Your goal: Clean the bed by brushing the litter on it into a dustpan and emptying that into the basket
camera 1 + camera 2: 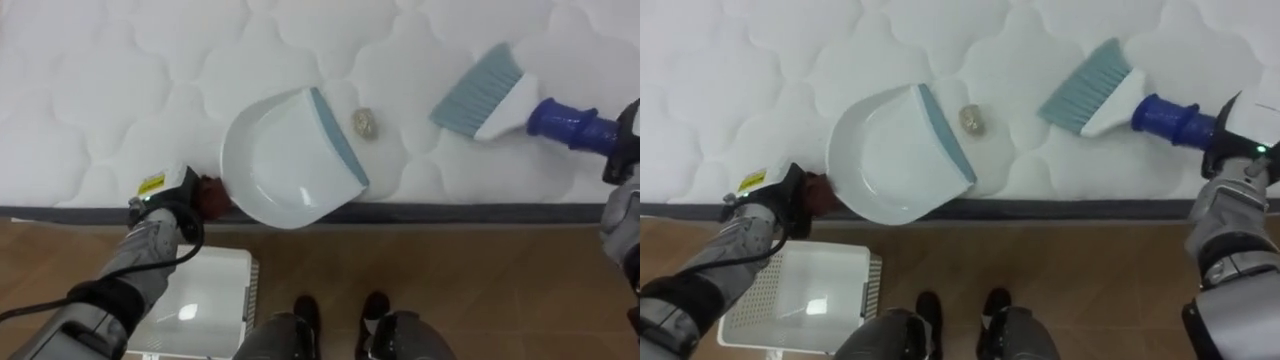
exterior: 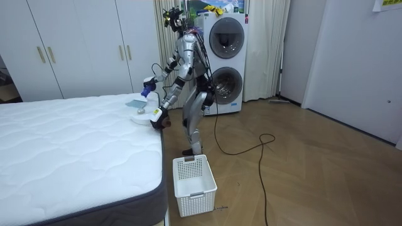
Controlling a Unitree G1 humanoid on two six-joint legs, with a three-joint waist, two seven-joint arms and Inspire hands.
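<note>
A white dustpan (image 1: 285,155) with a grey-blue lip lies on the white quilted mattress (image 1: 120,80) at its near edge. My left hand (image 1: 172,198) is shut on the dustpan's reddish handle. A small crumpled scrap (image 1: 364,122) rests just past the lip. My right hand (image 1: 1230,150) is shut on the blue handle of a brush (image 1: 495,95) with pale blue bristles, held to the right of the scrap, bristles pointing toward it. In the room view I stand at the bed's side, leaning over the dustpan (image 2: 143,117).
A white slatted basket (image 1: 205,305) stands on the wooden floor by my left foot, below the bed's dark edge (image 1: 450,213). A washer and dryer stack (image 2: 225,56) and wardrobe doors (image 2: 75,47) stand behind me.
</note>
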